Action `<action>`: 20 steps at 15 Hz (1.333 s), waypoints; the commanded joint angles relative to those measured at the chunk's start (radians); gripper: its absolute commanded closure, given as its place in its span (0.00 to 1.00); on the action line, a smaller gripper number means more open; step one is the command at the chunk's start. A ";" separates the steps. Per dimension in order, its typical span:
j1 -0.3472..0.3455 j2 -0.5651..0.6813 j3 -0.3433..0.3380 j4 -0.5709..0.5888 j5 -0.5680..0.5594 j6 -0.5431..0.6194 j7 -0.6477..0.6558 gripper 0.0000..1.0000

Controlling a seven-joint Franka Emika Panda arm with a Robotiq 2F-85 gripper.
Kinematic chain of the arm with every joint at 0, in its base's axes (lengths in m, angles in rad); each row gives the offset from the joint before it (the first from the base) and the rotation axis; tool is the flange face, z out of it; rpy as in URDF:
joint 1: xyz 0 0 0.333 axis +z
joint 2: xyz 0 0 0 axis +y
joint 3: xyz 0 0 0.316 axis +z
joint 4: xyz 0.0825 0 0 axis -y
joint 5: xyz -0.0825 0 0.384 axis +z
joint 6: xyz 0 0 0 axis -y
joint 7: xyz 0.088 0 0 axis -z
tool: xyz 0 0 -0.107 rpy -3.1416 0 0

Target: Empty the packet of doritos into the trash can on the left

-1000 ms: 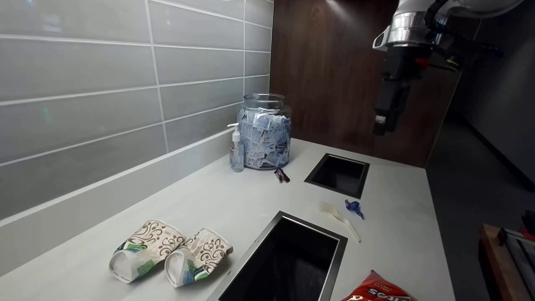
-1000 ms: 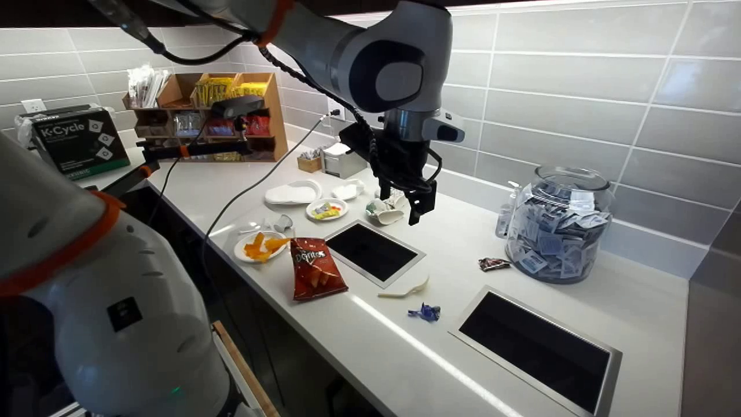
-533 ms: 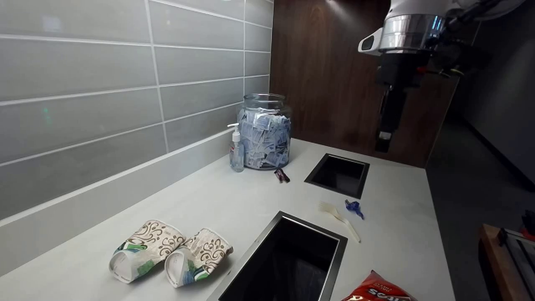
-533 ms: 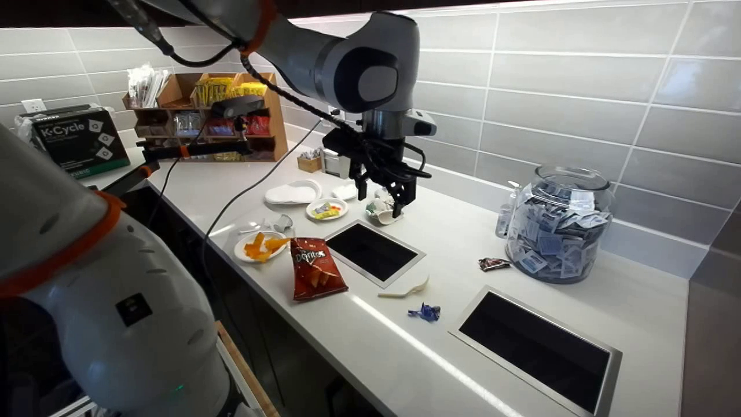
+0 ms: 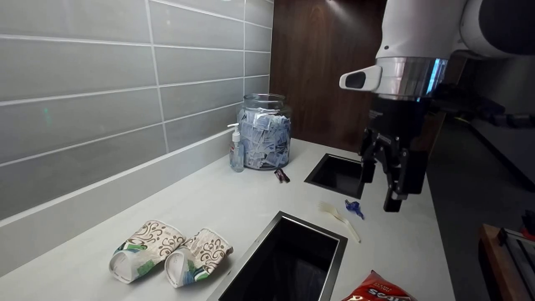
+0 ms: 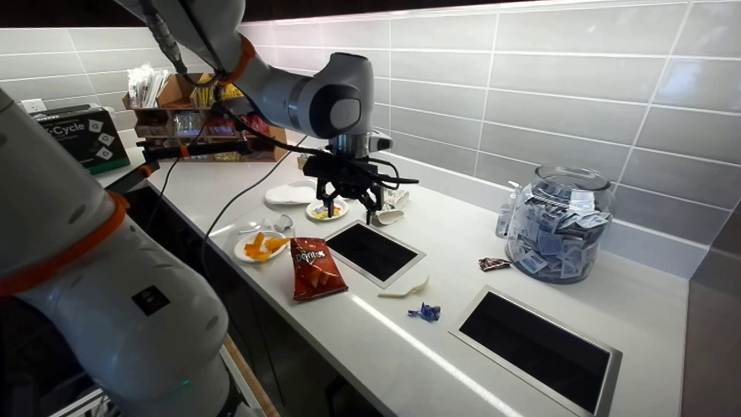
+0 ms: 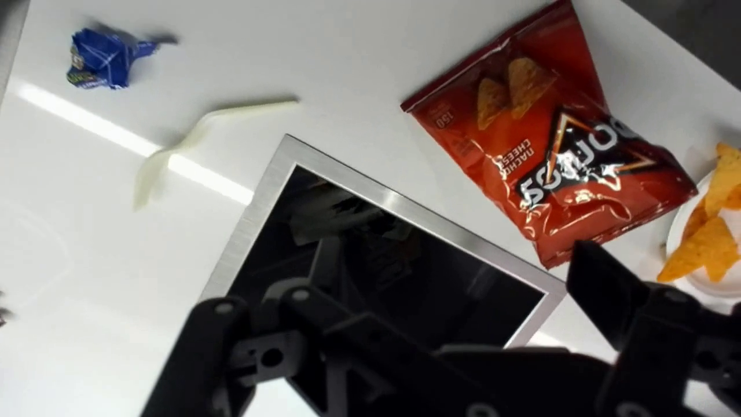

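Glossy, crinkled doritos packet (image 7: 547, 145) beside metal-rimmed, rectangular trash can (image 7: 417, 216)

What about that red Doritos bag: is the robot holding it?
No, the Doritos bag lies on the counter, and both exterior views show the open fingers apart from it.

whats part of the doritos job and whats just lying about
Job:
red foil Doritos bag
black rectangular metal-rimmed trash opening beside it
open black pincer

Lying about:
cream plastic fork
crumpled blue wrapper
two crushed brown-patterned paper cups
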 commanded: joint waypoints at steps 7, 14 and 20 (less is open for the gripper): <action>0.024 0.031 0.000 -0.010 -0.002 0.029 -0.053 0.00; 0.089 0.009 0.024 -0.059 -0.032 0.086 -0.276 0.00; 0.140 0.008 0.037 -0.137 -0.010 0.186 -0.395 0.00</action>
